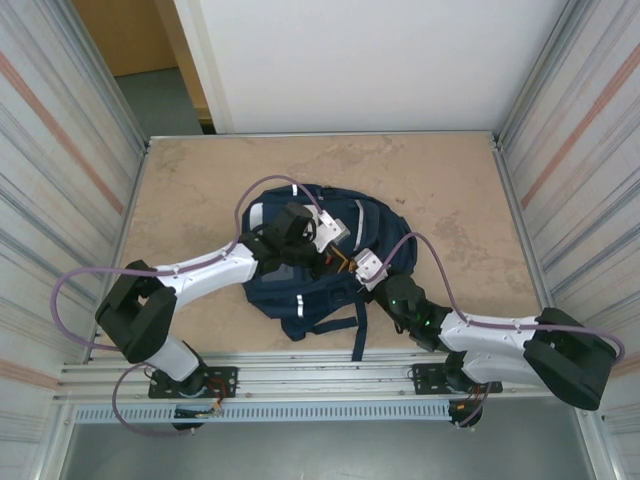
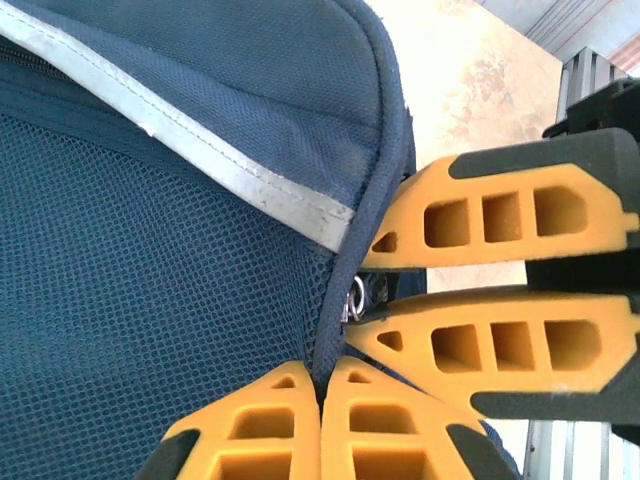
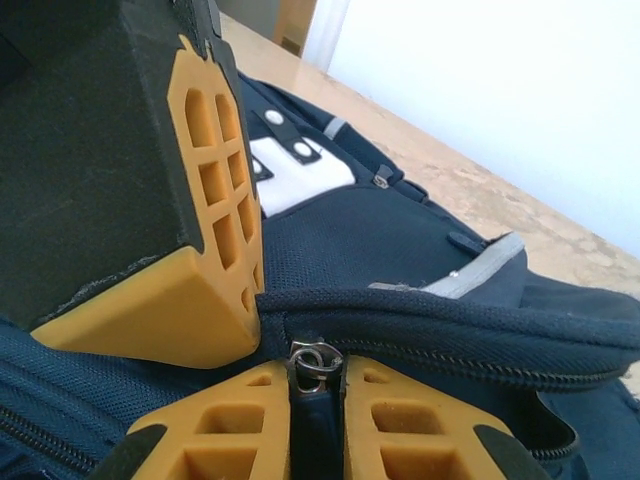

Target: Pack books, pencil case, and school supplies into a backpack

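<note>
Mottled beige surface [image 1: 190,190] lies all around the navy backpack [image 1: 285,290], which rests flat between the two arms. On the backpack's right side the left fingers [image 2: 330,390] are pressed together on its piped seam. Just beside them, the right fingers [image 3: 355,385] pinch the backpack's metal zipper pull [image 3: 315,362].

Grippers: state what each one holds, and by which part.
Left gripper pinches the backpack by its piped edge; right gripper clamps its zipper pull.
</note>
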`<state>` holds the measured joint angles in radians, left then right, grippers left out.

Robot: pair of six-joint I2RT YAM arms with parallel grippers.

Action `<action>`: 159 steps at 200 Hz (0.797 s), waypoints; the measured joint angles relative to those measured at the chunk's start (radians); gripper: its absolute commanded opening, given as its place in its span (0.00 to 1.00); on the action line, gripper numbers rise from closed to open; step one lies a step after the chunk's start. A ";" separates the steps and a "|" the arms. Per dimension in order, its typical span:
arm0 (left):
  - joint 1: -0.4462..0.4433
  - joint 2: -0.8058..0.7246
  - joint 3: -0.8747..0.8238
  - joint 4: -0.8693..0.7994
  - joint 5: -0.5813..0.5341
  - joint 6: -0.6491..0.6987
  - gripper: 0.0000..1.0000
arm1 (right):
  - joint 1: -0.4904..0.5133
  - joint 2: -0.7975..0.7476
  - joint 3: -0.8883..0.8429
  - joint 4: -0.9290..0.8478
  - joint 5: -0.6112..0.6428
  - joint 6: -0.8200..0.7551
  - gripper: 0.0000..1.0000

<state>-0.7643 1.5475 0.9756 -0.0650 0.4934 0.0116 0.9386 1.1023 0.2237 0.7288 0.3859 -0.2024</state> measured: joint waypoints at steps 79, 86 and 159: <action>0.043 -0.009 0.079 -0.228 -0.069 0.288 0.00 | -0.194 -0.117 0.004 -0.128 -0.142 0.164 0.00; 0.043 -0.009 0.079 -0.238 -0.076 0.322 0.00 | -0.211 -0.119 0.005 -0.140 -0.158 0.178 0.00; 0.088 -0.009 0.097 -0.329 -0.150 0.676 0.00 | -0.278 -0.044 0.041 -0.185 -0.310 0.270 0.00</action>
<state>-0.6762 1.5387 1.0725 -0.3939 0.3431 0.6876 0.6601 1.0580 0.2646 0.5438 0.0761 0.0673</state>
